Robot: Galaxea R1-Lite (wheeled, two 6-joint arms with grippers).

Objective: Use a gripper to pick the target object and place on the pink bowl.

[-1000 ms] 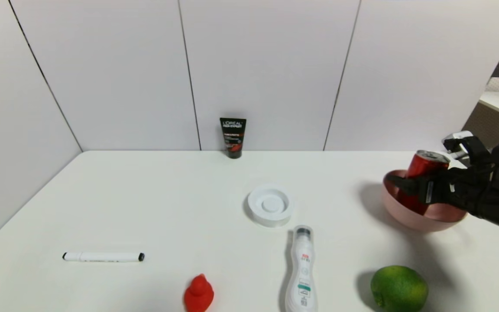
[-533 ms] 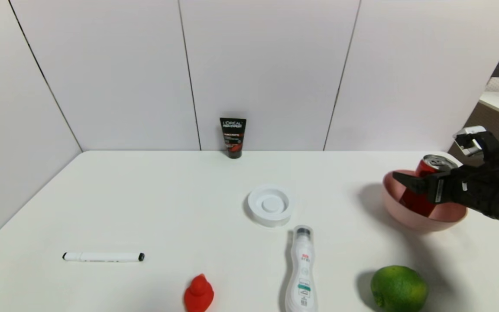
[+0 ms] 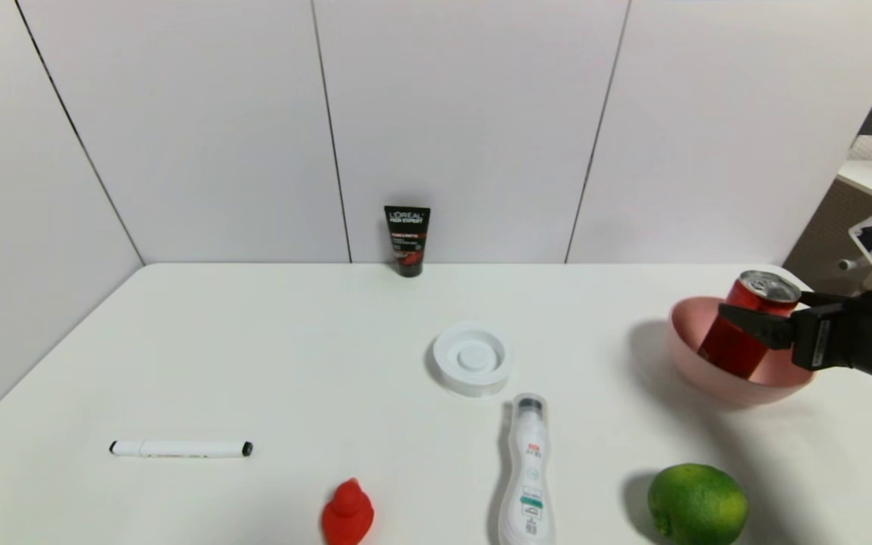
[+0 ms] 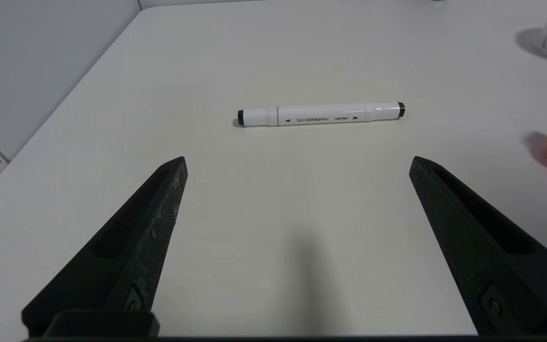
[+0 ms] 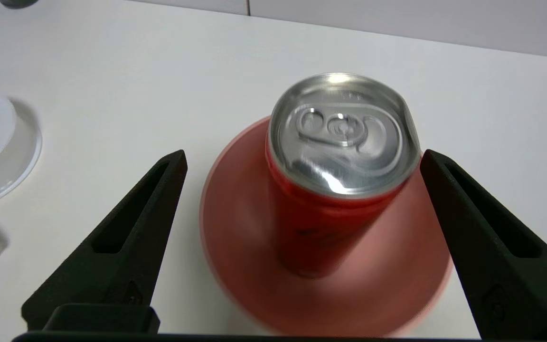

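The target object, a slim red can [image 3: 731, 344] with a silver top, stands tilted inside the pink bowl [image 3: 708, 382] at the table's right side, leaning toward the right. My right gripper [image 3: 789, 274] is open at the bowl's right, its near finger [image 3: 754, 322] crossing in front of the can. In the right wrist view the can [image 5: 340, 137] lies between the wide-spread fingers of the right gripper [image 5: 303, 157], above the bowl [image 5: 235, 247], with a wide gap on one side. My left gripper [image 4: 297, 161] hangs open over bare table near a marker, holding nothing.
A white round disc [image 3: 471, 359] sits mid-table, with a white bottle [image 3: 528, 469] lying in front of it. A lime [image 3: 697, 503], red duck [image 3: 347, 515] and white marker [image 3: 180, 449] lie along the front. A black tube [image 3: 406, 240] stands at the back wall.
My right gripper has let go of the can and drawn back to the right. The can stays in the bowl, leaning more to the right.
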